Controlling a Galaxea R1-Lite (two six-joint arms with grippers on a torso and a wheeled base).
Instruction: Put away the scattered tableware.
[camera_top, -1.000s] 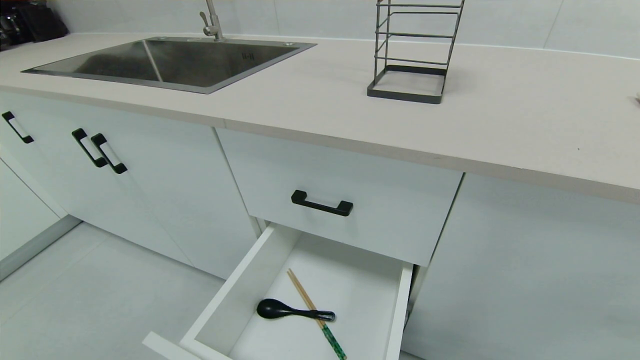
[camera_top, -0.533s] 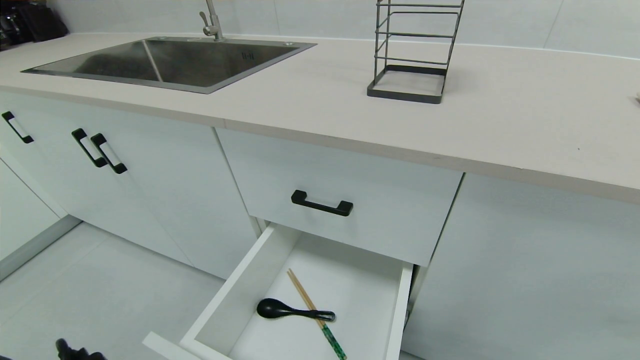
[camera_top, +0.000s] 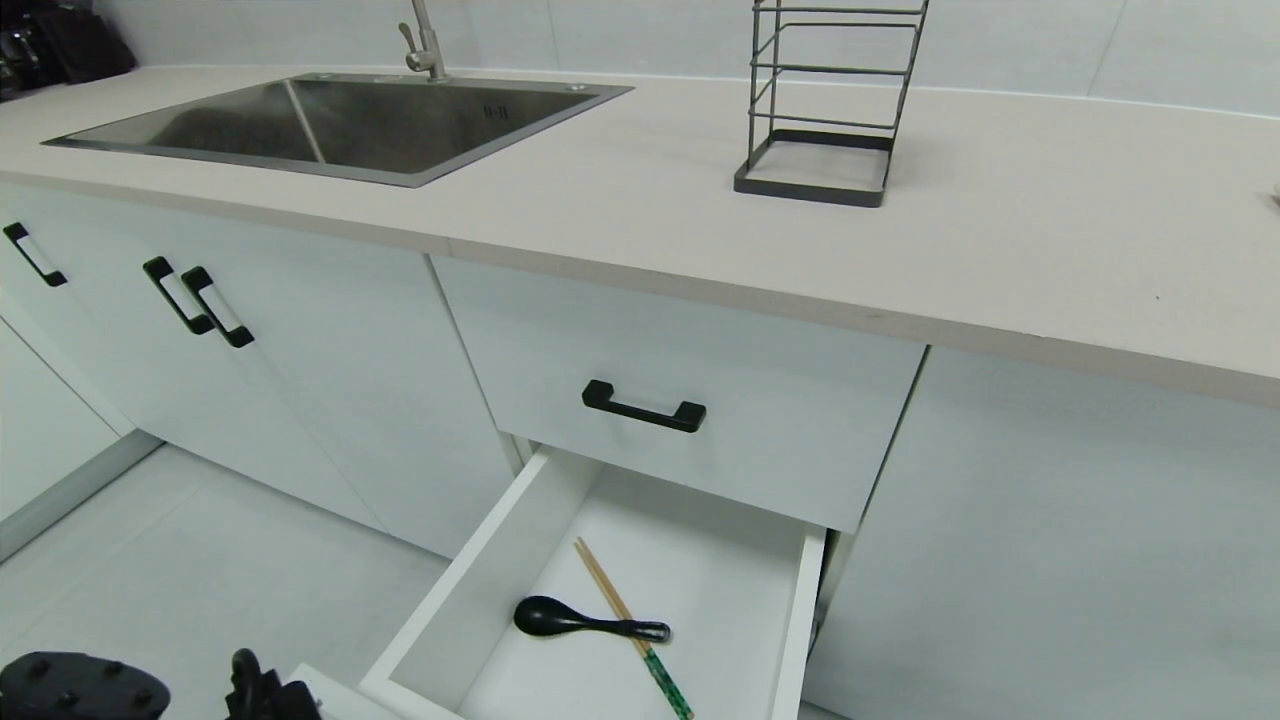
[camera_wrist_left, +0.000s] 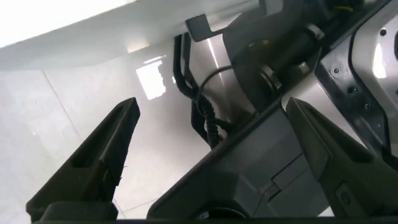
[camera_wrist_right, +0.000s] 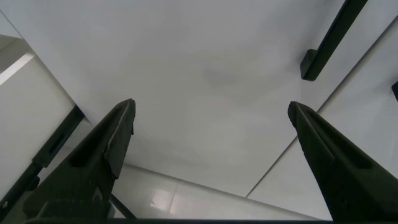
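A black spoon (camera_top: 560, 622) lies in the open lower drawer (camera_top: 470, 570), its handle crossing a pair of wooden chopsticks (camera_top: 610, 595) with green ends. My left gripper (camera_top: 255, 680) sits low at the head view's bottom left, just beside the drawer's front left corner. In the left wrist view the left gripper (camera_wrist_left: 211, 149) is open with nothing between its fingers. My right gripper (camera_wrist_right: 211, 155) is open too, empty, and faces a white cabinet front with a black handle (camera_wrist_right: 329, 37).
Above the open drawer is a closed drawer with a black handle (camera_top: 643, 407). On the countertop (camera_top: 1000, 250) stand a dark wire rack (camera_top: 815, 150) and a steel sink (camera_top: 340, 125) with a faucet (camera_top: 425, 40). Cabinet doors with black handles (camera_top: 195, 300) are at the left.
My left arm has come up into the head view's bottom left and moved right, toward the drawer's front corner. The spoon and chopsticks lie as before.
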